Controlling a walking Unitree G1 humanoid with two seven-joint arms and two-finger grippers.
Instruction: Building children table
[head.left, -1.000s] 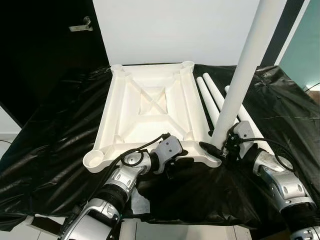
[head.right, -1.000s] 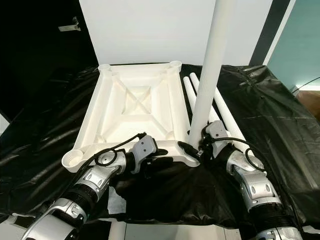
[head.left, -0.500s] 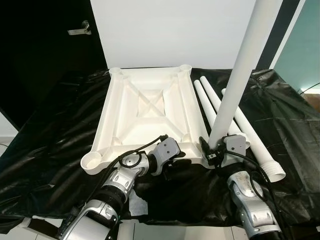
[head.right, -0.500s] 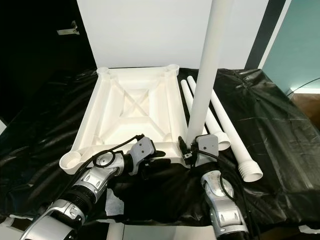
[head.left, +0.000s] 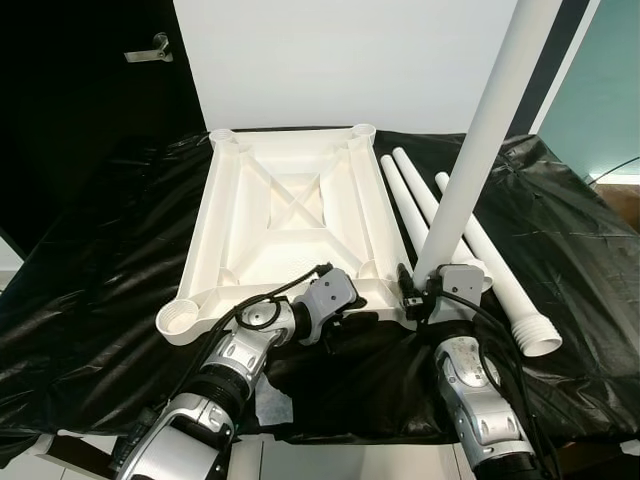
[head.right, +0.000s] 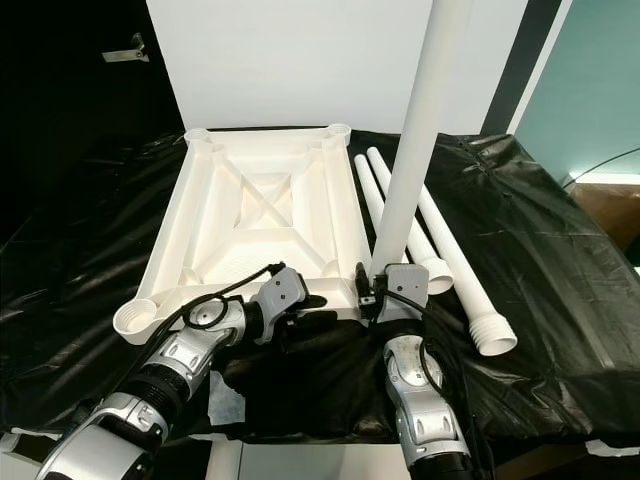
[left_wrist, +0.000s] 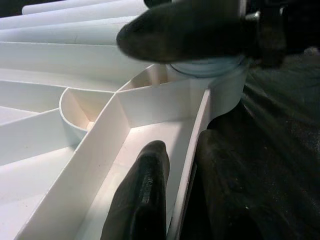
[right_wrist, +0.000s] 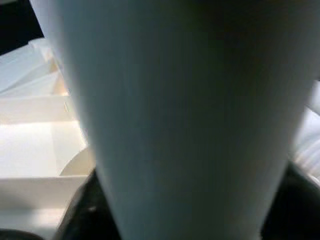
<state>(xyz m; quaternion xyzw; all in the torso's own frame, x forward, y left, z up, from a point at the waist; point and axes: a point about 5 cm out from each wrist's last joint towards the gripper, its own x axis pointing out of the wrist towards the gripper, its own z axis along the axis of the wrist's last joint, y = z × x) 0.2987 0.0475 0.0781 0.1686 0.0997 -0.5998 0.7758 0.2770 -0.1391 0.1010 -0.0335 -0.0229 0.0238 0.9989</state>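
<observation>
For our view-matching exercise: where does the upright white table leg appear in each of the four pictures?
Left eye view: upright leg right of centre, its foot at the tabletop's near right corner.
Right eye view: near centre.
Left wrist view: its threaded foot at the corner socket, past the left hand.
Right wrist view: close up.
Shared landmark: upturned tabletop.

No text, label, brand, number or sign can be read anywhere here. The white table top (head.left: 285, 215), the white legs (head.left: 470, 235) and the black sheet (head.left: 90, 260) under them are all plain. The grey housings near the grippers may carry small markings, but at this size nothing on them is legible.
</observation>
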